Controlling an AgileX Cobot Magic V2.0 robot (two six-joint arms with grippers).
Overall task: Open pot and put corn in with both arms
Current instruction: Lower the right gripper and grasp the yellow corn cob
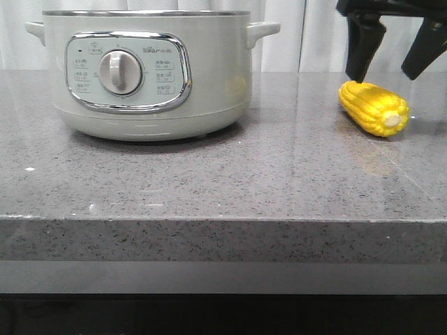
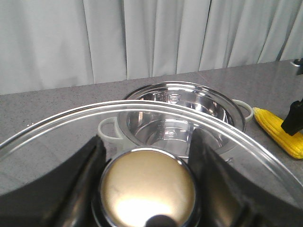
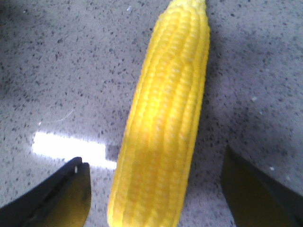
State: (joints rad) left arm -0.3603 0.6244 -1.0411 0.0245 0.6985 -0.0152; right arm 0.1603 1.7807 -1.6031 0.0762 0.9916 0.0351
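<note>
The pot [image 1: 147, 77] stands at the back left of the counter with no lid on it; the left wrist view shows its open steel bowl [image 2: 180, 113]. My left gripper [image 2: 147, 158] is shut on the round brassy knob [image 2: 147, 191] of the glass lid [image 2: 57, 137] and holds the lid up, clear of the pot. This gripper is out of the front view. The corn [image 1: 375, 108] lies on the counter at the right. It also shows in the left wrist view [image 2: 279, 130] and the right wrist view [image 3: 163, 123]. My right gripper [image 1: 385, 75] is open just above the corn, one finger to each side, not touching it.
The grey speckled counter [image 1: 223, 181] has its front edge close to the camera. A white curtain [image 2: 142, 38] hangs behind it. The pot's right handle [image 1: 264, 31] sticks out toward the corn side.
</note>
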